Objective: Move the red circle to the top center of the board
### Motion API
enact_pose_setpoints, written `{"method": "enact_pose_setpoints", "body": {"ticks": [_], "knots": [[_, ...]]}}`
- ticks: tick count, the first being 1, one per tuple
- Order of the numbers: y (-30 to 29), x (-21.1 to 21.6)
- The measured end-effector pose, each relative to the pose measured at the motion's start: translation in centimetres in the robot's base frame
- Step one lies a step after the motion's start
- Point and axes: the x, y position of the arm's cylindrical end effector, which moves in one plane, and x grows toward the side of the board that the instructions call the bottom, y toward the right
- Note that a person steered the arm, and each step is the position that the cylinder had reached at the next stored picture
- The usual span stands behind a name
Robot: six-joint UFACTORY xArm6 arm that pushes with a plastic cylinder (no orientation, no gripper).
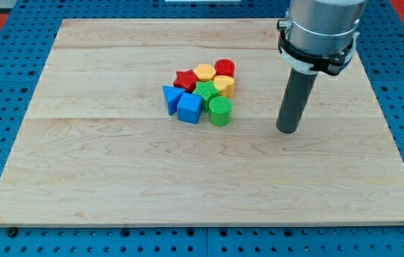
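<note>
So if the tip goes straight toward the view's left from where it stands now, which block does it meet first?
Probably the green cylinder: my tip stands to its right and slightly lower in the view, so it could only graze the cylinder's lower edge or pass just below. Depth is hard to judge.

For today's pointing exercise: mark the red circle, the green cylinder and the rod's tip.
red circle [225,68], camera view, top face.
green cylinder [220,109], camera view, ridged top.
my tip [286,131], camera view, rod's lower end.
</note>
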Motion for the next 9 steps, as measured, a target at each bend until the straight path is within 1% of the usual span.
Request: {"method": "enact_pose_setpoints", "body": {"ticks": [3, 7, 8, 9], "knots": [[0.1, 0.0], [2.0, 0.0], [1.9, 0.0], [-0.2, -0.2]]}}
